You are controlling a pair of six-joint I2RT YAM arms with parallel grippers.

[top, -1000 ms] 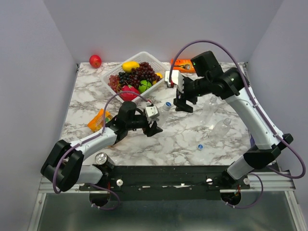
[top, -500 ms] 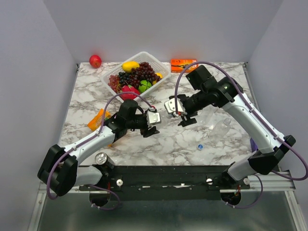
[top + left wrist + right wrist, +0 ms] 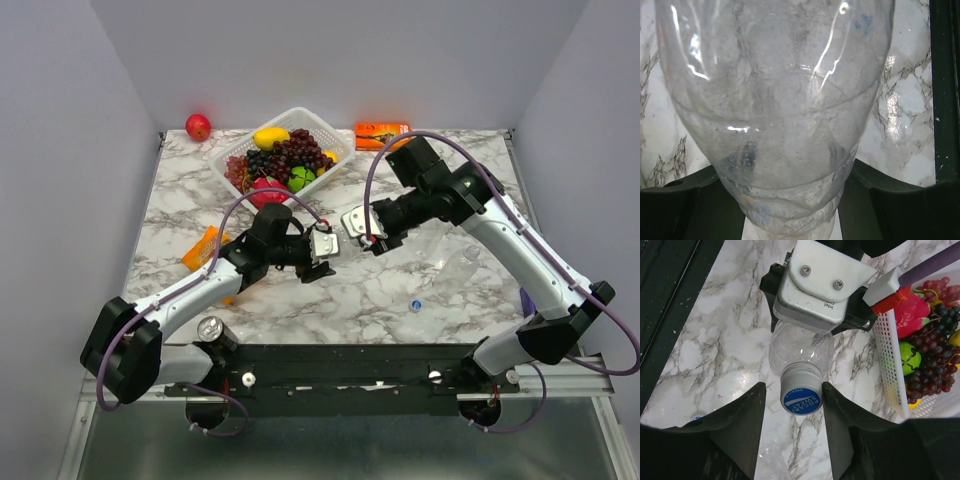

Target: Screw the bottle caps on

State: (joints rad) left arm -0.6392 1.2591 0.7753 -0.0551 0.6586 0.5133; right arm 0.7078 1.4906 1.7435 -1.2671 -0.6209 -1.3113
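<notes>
Top external shows us the left fingers (image 3: 320,266) and right fingers (image 3: 377,244) close together above the counter (image 3: 380,290). Left wrist: the left fingers clamp a bottle (image 3: 775,100). Right wrist: its blue bottle cap (image 3: 801,400) sits between the part-open right fingers; we cannot tell whether they grip it.

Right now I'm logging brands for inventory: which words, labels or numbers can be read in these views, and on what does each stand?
"POCARI SWEAT": top of the blue bottle cap.
"OPEN": same cap, in smaller print.
"intel": silver camera housing.
Far orange packet and near orange packet: print too small to read.
</notes>
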